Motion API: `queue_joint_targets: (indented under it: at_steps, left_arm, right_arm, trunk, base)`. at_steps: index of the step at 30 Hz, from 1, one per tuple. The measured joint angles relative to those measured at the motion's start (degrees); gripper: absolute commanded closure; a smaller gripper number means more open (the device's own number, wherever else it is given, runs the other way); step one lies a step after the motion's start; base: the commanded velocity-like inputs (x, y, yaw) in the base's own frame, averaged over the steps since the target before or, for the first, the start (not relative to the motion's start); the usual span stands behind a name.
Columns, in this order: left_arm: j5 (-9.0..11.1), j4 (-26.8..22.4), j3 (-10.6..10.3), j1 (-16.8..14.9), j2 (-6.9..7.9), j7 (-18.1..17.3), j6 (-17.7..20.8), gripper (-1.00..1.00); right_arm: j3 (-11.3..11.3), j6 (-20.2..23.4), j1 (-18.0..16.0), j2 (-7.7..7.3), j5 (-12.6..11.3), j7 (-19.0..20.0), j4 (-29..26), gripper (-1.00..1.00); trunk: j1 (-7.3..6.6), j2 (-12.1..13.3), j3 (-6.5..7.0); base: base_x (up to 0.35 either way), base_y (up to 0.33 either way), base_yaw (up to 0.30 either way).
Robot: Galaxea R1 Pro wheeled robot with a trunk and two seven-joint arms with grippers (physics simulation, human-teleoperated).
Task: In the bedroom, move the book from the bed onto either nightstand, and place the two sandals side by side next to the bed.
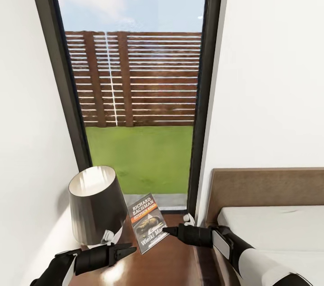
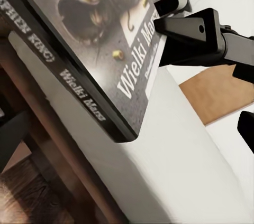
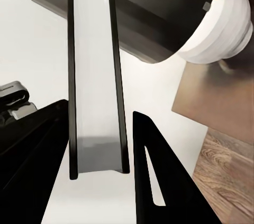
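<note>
While the right pincer grips the book above the glossy nightstand, the left pincer looks open beside the window.

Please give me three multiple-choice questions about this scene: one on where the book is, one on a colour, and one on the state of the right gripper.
1. Where is the book?
A. Flat on the mattress
B. Over the nightstand, beside the lamp
C. On the floor

2. What colour is the band on the book's cover?
A. Orange
B. Green
C. Pink

3. The right gripper is:
A. Open, far from the book
B. Shut on the lamp
C. Shut on the book

Answers:
1 B: the book stands tilted over the nightstand, next to the lamp.
2 A: the band is orange.
3 C: the right gripper clasps the book's edge.
</note>
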Motion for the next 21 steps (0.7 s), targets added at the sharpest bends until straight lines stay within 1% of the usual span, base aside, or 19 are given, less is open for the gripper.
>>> queue_joint_targets:
  at_steps: [1,3,5,21]
  left_arm:
    - [0.01,0.02,-0.02,0.00,-0.04,0.27,0.00,-1.00]
    - [0.02,0.05,-0.01,0.00,-0.59,1.59,0.00,-1.00]
    - [0.03,0.03,0.00,0.00,-0.76,1.94,0.00,-1.00]
    - [0.03,0.03,0.00,0.00,-0.80,2.12,0.00,-1.00]
  right_arm:
    - [0.00,0.00,0.00,0.00,0.01,0.01,0.00,1.00]
    - [-0.07,0.03,0.01,0.00,-0.01,0.02,0.00,1.00]
    - [-0.07,0.03,0.01,0.00,0.00,0.02,0.00,1.00]
    - [-0.32,0.10,0.01,0.00,-0.01,0.26,-0.01,1.00]
  trunk:
    - [0.22,-0.40,-0.18]
    - [0.66,-1.20,-0.54]
    - [1.10,-2.01,-0.90]
    - [4.62,-8.43,-3.77]
  base:
    - [0.000,0.000,0.000]
    - [0.000,0.000,0.000]
    - [0.000,0.000,0.000]
    - [0.000,0.000,0.000]
